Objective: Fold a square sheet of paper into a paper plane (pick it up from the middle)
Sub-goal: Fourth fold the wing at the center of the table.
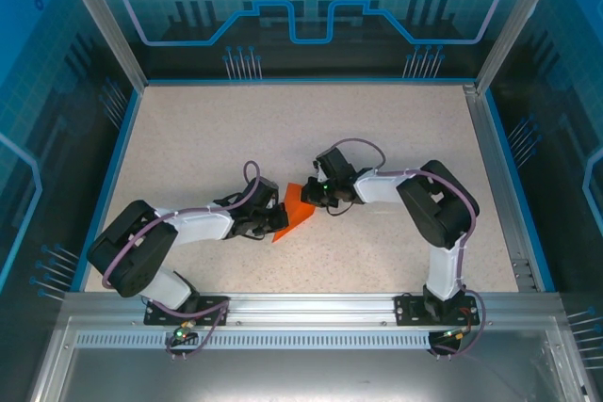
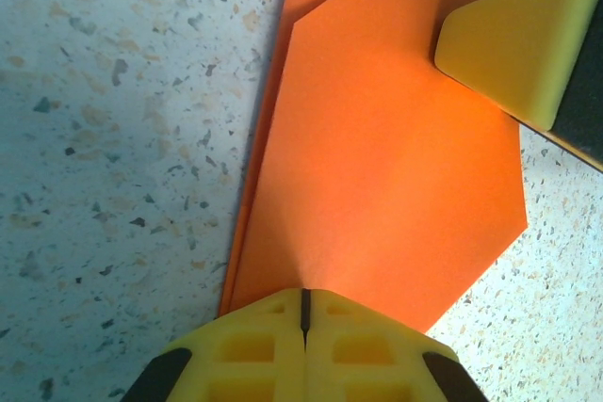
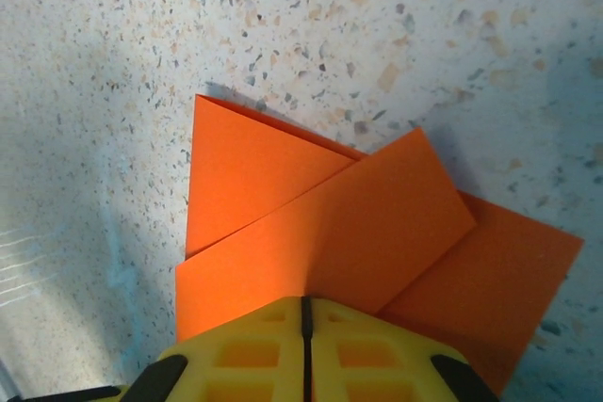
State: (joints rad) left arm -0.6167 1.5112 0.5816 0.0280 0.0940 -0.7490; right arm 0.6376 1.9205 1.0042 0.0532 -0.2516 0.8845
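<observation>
Paper: folded square sheet of paper (image 1: 294, 212), mid-table (image 1: 396, 138), between both grippers.
Left gripper (image 2: 303, 313): fingers pressed together, tips on the sheet's edge.
Right gripper (image 3: 303, 317): pressed together too, tips on overlapping flaps.
Risk: layers likely slipping under uneven pressure, skewing the crease; possibly tearing if dragged.

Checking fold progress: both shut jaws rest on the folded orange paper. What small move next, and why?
Probably slide the right gripper along the fold to sharpen it, while the left gripper pins the orange paper: both press its layered flaps, jaws shut.
</observation>
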